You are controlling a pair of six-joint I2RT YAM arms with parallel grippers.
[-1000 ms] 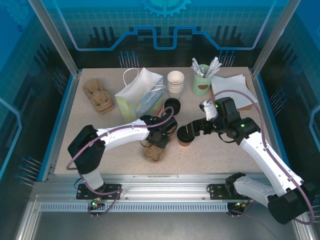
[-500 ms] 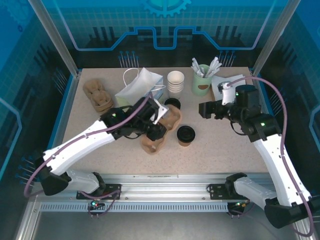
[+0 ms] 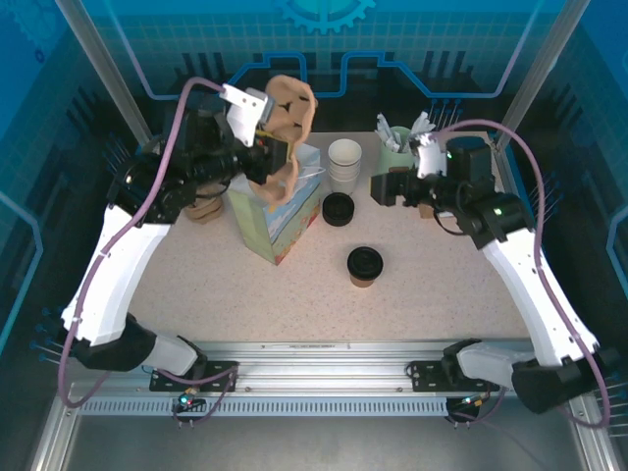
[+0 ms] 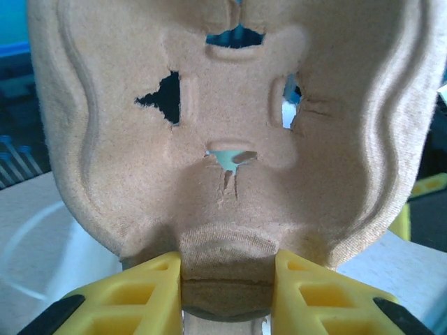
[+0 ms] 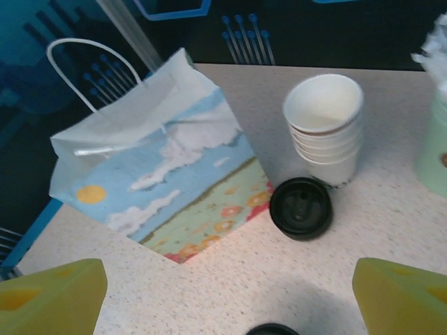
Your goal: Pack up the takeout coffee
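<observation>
1. Left tool (image 3: 263, 149): raised high at the table's far-left, closed on the middle of a pulp cup carrier (image 3: 290, 120). On the left wrist cam I see both yellow fingers (image 4: 140, 300) clamped either side of the carrier's (image 4: 230, 139) narrow middle; tool midpoint (image 4: 227, 296).
2. Carrier: hangs on edge, roughly vertical, over the mouth of the paper bag (image 3: 280, 211). I cannot tell whether its lower end is inside the bag or just above.
3. Right tool (image 3: 385, 188): open wide and gripping nothing. On the right wrist cam the tips sit at the frame's bottom corners w/ bare table between; midpoint (image 5: 227, 283).
4. Takeout coffee (image 3: 364, 265): upright, lid on, approx. ctr of the table (image 3: 442, 285), apart from both tools. Right tool lies at its 1 o'clock, well apart.
5. Loose black lid (image 3: 338, 208) (image 5: 301, 207): flat on the table at 11 o'clock of the coffee, just beside the bag's (image 5: 160, 174) corner.
6. White cup stack (image 3: 344, 162) (image 5: 325, 125): at 12 o'clock of the loose lid, close by.
7. Green holder (image 3: 394, 165): at 3 o'clock of the stack, partly behind the right tool.
</observation>
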